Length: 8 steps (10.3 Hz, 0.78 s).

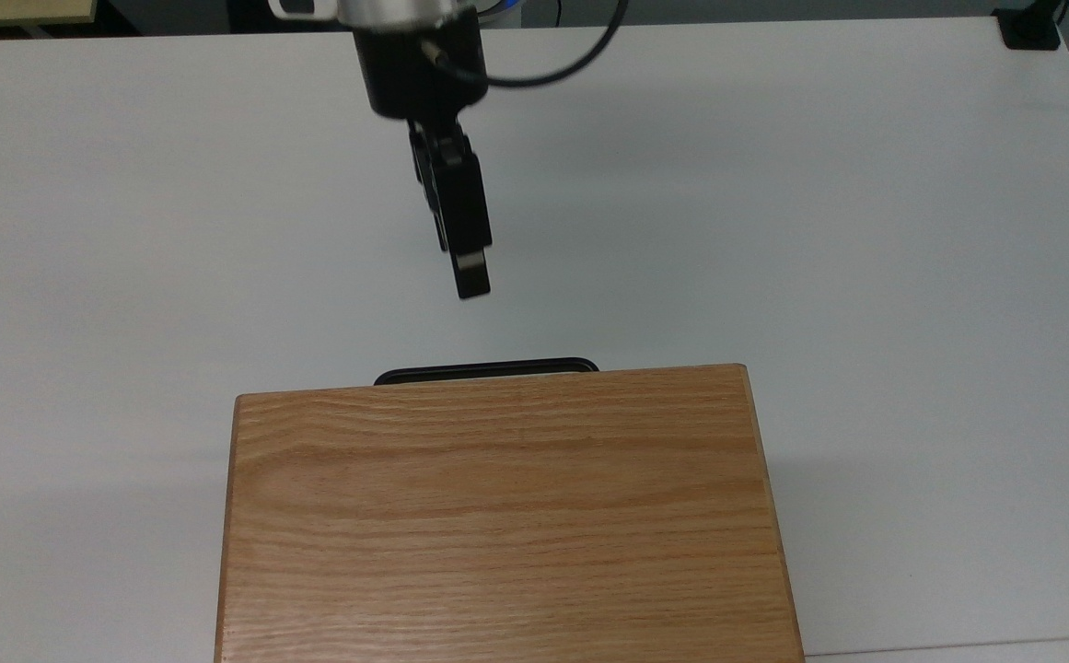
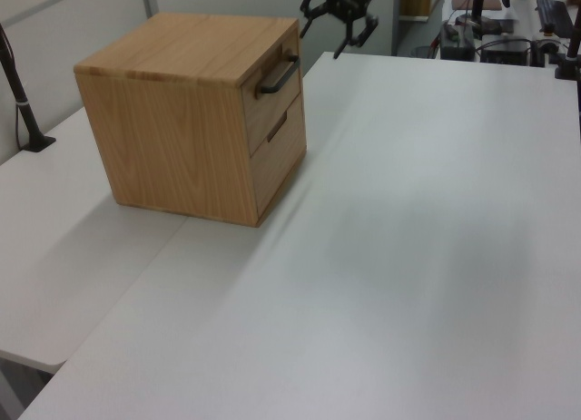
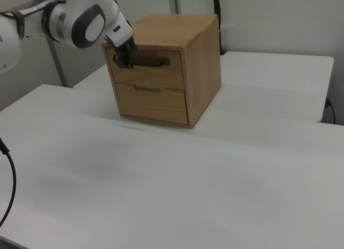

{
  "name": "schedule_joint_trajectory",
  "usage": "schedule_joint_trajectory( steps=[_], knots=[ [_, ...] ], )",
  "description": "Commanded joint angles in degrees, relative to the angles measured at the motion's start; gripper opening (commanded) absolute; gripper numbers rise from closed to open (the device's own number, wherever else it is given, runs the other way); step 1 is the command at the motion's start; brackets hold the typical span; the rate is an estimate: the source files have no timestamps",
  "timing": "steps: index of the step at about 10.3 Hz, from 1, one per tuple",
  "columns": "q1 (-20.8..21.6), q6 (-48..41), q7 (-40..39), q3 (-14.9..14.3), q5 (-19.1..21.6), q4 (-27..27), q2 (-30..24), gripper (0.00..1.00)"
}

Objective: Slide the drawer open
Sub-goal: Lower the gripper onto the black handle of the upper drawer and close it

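Note:
The drawer (image 2: 266, 101) is the upper one in an oak cabinet, its front flush with the cabinet face. Its long black bar handle (image 1: 486, 370) pokes out past the cabinet top in the top view and also shows in the right view as the handle (image 3: 149, 61). My gripper (image 1: 472, 279) hangs in the air in front of the handle, a short gap away and not touching it. In the left view the gripper (image 2: 321, 32) is open, its two fingers spread with nothing between them. In the right view the gripper (image 3: 123, 59) sits at the handle's left end.
The oak cabinet top (image 1: 506, 516) fills the lower middle of the top view. A lower drawer (image 3: 152, 102) sits under the upper one. The white table (image 1: 819, 230) stretches wide around. A black clamp (image 1: 1030, 28) sits at its far right corner, and a black pole (image 2: 18, 89) stands beside the cabinet.

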Motion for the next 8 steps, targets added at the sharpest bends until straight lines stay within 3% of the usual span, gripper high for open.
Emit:
schedule_joint_trajectory(
  steps=[1,4,6,8],
  knots=[
    [1.6,6.1,1.3,-1.1,0.7,0.4,4.9,0.66],
    [1.5,10.0,1.2,-1.2,0.8,0.5,8.2,0.54],
    [1.7,10.8,1.2,-2.5,1.0,0.5,8.2,0.44],
    [1.7,10.8,1.2,-2.6,0.9,0.5,8.0,0.4]
  ],
)
